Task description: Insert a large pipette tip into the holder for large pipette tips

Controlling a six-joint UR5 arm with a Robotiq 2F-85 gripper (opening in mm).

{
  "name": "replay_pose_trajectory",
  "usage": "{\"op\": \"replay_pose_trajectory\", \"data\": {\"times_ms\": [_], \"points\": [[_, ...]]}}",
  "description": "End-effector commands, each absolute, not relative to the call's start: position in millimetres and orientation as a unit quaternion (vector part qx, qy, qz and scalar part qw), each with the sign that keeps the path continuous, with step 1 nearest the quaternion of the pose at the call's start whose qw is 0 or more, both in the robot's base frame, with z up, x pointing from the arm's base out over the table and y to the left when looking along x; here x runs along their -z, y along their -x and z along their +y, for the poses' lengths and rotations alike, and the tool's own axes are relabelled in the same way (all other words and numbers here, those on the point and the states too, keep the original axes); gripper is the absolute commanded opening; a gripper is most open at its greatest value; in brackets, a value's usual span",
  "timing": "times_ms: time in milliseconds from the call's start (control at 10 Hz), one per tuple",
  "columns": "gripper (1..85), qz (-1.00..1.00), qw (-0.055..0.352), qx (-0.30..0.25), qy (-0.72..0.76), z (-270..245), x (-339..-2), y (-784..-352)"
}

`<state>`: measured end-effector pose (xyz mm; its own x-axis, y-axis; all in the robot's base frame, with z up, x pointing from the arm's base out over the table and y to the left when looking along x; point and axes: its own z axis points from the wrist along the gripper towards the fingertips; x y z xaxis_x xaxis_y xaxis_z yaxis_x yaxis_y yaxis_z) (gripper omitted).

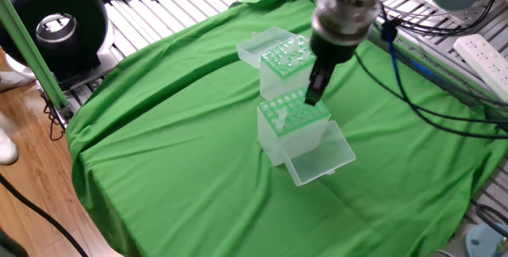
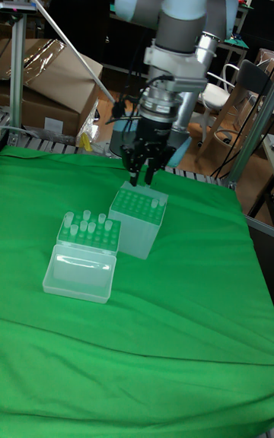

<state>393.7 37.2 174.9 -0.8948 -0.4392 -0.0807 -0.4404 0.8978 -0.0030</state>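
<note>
1. Jaws (image 2: 143, 175) hung just over the green-topped holder (image 1: 292, 122), near its far edge.
2. Jaws nearly closed; grip on anything unclear.
3. Two large pipette tips (image 2: 154, 202) stood near one edge.

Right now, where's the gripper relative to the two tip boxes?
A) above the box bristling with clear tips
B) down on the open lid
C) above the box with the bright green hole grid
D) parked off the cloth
C: the gripper hangs just over the holder for large pipette tips, while the box with clear tips sits off to the side.
</note>
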Motion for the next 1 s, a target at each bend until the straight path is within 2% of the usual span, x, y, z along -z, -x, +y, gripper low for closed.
{"op": "replay_pose_trajectory", "data": {"times_ms": [0, 900], "points": [[38.7, 0.98, 0.044, -0.004, 0.193, 68.4, -170.3, -399.9], [36.7, 0.981, 0.058, 0.007, 0.185, 72.6, -153.4, -428.2]]}}
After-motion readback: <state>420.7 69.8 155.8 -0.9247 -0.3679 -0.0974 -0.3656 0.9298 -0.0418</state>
